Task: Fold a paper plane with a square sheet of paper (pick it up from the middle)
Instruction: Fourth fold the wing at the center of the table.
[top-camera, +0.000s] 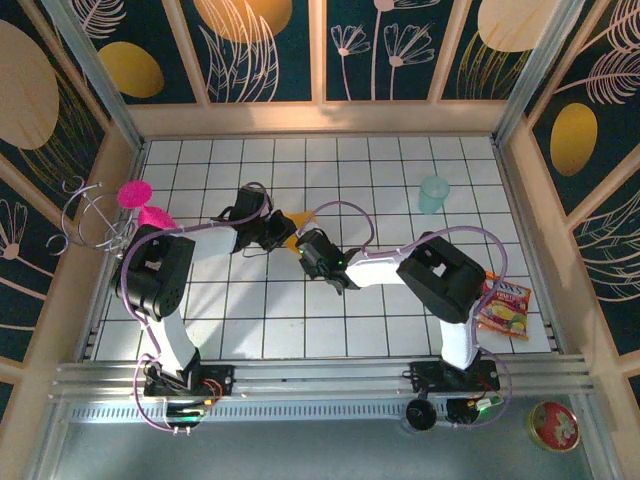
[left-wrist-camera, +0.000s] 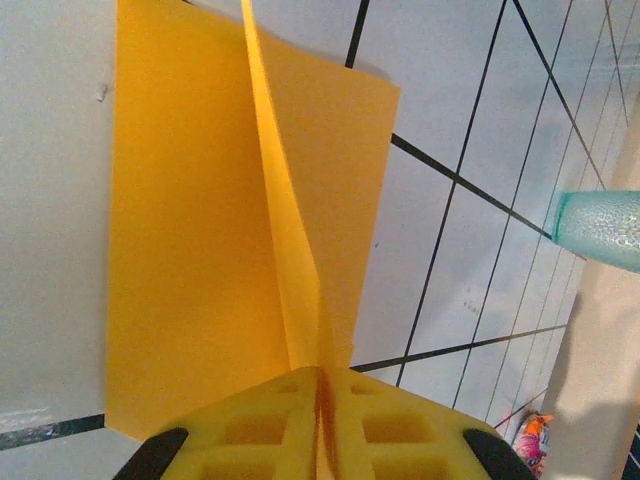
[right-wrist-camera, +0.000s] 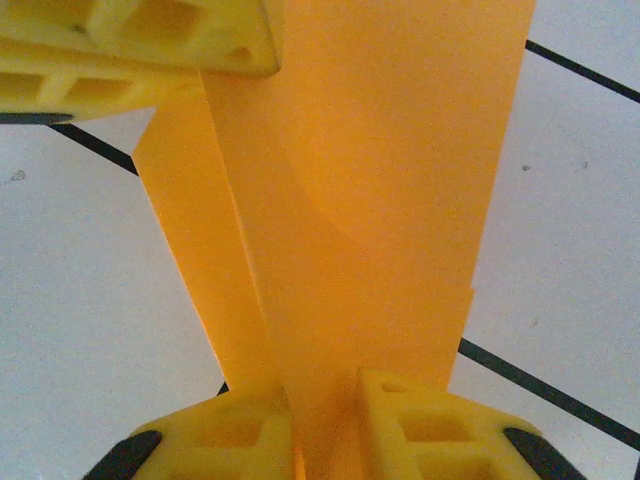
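Left wrist: left pincer (left-wrist-camera: 320, 385) clamps paper (left-wrist-camera: 190, 250) ridge | right pincer (right-wrist-camera: 325, 400) narrowly straddles it, grip unclear

The left arm (top-camera: 157, 275) and right arm (top-camera: 440, 275) share black joints, white links, lilac cables (top-camera: 470, 230) and yellow pocketed pincer fingers (left-wrist-camera: 250, 430).

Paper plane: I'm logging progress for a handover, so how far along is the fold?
Done: the sheet of paper has a raised centre ridge. In hand: the left gripper pinches that ridge shut; the right gripper straddles the paper's other end, jaws slightly apart. Left: no pointed nose or wings yet; visible corners look square.
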